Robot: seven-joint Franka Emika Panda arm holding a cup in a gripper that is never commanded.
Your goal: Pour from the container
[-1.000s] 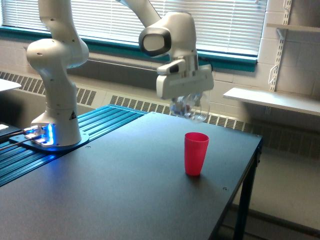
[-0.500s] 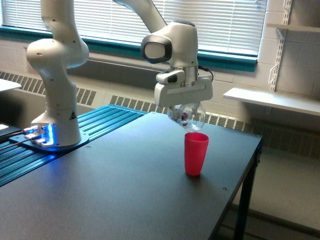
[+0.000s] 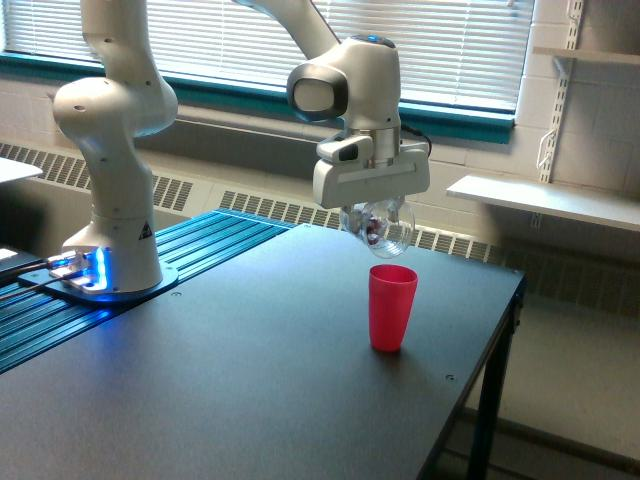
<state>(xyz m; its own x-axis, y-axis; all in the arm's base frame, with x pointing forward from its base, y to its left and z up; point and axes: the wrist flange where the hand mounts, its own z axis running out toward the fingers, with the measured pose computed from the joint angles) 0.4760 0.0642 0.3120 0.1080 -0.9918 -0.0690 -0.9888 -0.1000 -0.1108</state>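
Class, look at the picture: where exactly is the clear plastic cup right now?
In the exterior view the clear cup hangs tilted in the robot's hand, in the air just above the pink-red cup on the dark table.

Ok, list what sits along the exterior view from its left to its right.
Robot base with blue light → gripper holding the clear cup above the pink-red cup → wall shelf.

White arm (image 3: 120, 130) arched overhead, wrist downward, fingers (image 3: 372, 214) clamped around clear cup (image 3: 380, 226).
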